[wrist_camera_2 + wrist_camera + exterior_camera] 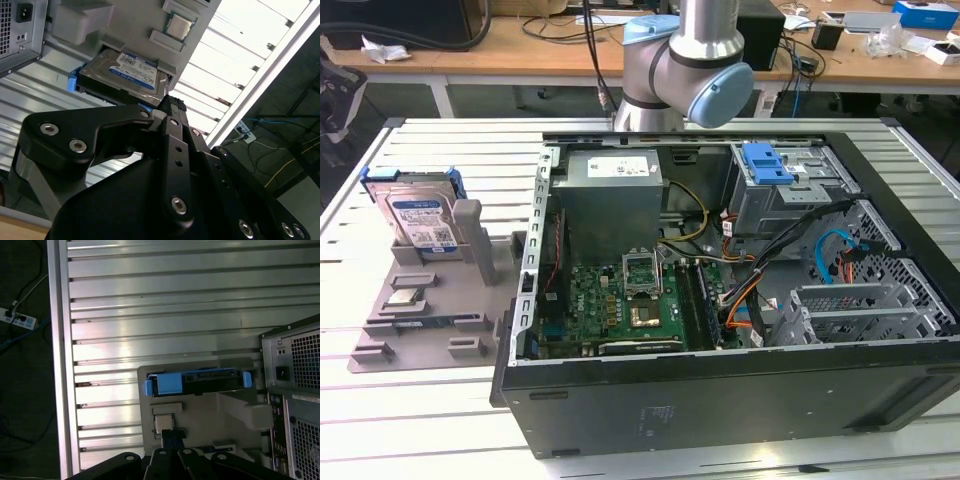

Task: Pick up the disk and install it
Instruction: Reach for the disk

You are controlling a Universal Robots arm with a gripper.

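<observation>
While disk (131, 70) leans in grey holder (470, 240), fingers (172, 106) pressed together, gripping nothing, clear of disk.

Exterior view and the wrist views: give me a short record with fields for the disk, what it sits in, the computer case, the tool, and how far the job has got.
disk: stands tilted in the grey holder, label showing
grey holder: on the slatted table, at the exterior view's left of the computer case
CPU chip: lies on the same holder, apart from the disk
computer case: side open, motherboard exposed
tool: shut, holding nothing, apart from the disk
job: disk not yet picked up
</observation>
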